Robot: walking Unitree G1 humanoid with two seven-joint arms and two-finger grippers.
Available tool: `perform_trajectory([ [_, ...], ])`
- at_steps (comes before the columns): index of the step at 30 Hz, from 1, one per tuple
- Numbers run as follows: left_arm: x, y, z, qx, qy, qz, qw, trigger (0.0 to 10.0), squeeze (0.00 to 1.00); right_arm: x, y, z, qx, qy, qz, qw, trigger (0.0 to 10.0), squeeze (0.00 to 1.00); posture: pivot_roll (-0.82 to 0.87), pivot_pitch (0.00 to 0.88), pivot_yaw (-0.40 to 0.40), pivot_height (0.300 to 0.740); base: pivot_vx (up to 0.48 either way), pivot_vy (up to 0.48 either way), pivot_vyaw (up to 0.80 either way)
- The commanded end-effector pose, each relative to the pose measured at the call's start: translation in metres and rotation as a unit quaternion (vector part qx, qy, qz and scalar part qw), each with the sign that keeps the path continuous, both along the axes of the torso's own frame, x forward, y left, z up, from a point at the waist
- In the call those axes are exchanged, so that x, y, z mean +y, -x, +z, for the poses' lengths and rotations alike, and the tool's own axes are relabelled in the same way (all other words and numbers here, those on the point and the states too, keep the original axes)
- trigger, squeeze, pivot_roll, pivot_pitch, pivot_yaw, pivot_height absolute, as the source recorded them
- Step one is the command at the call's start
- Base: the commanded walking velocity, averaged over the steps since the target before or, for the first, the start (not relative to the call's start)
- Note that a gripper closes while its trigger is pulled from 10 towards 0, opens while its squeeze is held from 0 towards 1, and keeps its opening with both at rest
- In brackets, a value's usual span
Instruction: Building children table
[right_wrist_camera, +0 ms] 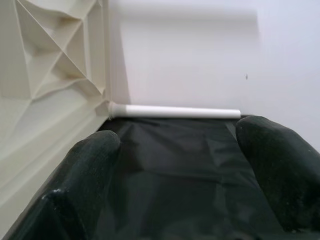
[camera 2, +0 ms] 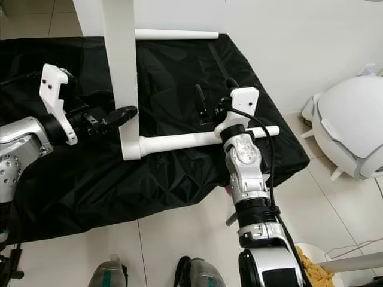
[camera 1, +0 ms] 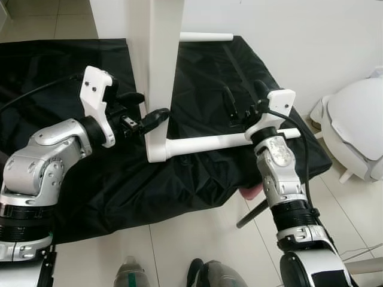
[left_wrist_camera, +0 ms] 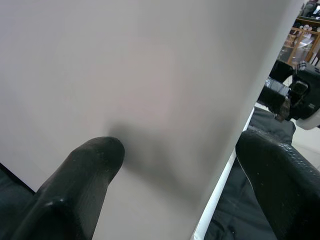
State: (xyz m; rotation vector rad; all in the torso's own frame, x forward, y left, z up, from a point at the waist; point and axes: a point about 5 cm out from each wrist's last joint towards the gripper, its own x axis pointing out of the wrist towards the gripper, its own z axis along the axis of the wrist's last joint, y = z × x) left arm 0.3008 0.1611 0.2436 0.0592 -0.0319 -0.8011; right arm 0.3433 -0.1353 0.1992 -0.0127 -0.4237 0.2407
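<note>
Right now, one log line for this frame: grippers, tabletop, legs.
left gripper: open, straddling tabletop edge | right gripper: open, above near leg | tabletop: on edge on black sheet | far leg: attached

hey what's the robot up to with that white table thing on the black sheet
The robot is assembling a small white table that stands on its edge on a black sheet. Its left gripper is open around the tabletop's edge, steadying it. The right gripper, open, hovers above a white leg already sticking out from the tabletop. Another leg juts out farther back.
</note>
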Motion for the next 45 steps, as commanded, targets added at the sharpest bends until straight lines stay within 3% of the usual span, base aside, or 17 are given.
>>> perform_trajectory([
  [1,0.004,-0.011,0.009,-0.026,0.008,0.091,0.996,10.0,0.0,-0.004,0.001,0.0,0.003,-0.001,-0.01,1.0,10.0,0.0,0.08,0.099,-0.066,0.74,0.0,0.0,0.0],
  [8,0.007,-0.016,0.017,-0.04,0.013,0.12,0.992,10.0,0.0,-0.006,0.001,0.003,0.001,-0.007,-0.02,1.0,10.0,0.0,0.09,0.112,-0.064,0.74,0.0,0.0,0.0],
  [19,0.022,-0.02,0.022,-0.045,0.061,0.212,0.974,10.0,0.0,-0.001,0.006,0.002,0.005,-0.02,-0.027,0.999,10.0,0.0,0.1,0.105,-0.051,0.74,0.0,0.0,0.0],
  [28,0.019,-0.026,0.018,-0.044,0.047,0.257,0.964,10.0,0.0,-0.001,0.005,0.001,0.008,-0.021,-0.03,0.999,10.0,0.0,0.11,0.096,-0.046,0.74,0.0,0.0,0.0],
  [31,0.017,-0.026,0.018,-0.044,0.047,0.261,0.963,10.0,0.0,0.0,0.005,0.001,0.011,-0.023,-0.028,0.999,10.0,0.0,0.11,0.095,-0.044,0.74,0.0,0.0,0.0],
  [36,0.011,-0.021,0.017,-0.033,0.059,0.216,0.974,10.0,0.0,0.008,0.006,-0.001,0.021,-0.011,0.002,1.0,10.0,0.0,0.11,0.098,-0.041,0.74,0.0,0.0,0.0],
  [38,0.016,-0.012,0.017,-0.035,0.06,0.182,0.981,10.0,0.0,0.019,0.011,-0.009,0.037,0.014,0.048,0.998,10.0,0.0,0.12,0.099,-0.038,0.74,0.0,0.0,0.0],
  [45,0.024,0.0,0.01,-0.02,0.03,0.162,0.986,10.0,0.0,0.03,0.019,-0.021,0.059,0.028,0.104,0.992,10.0,0.0,0.13,0.098,-0.039,0.74,0.0,0.0,0.0],
])
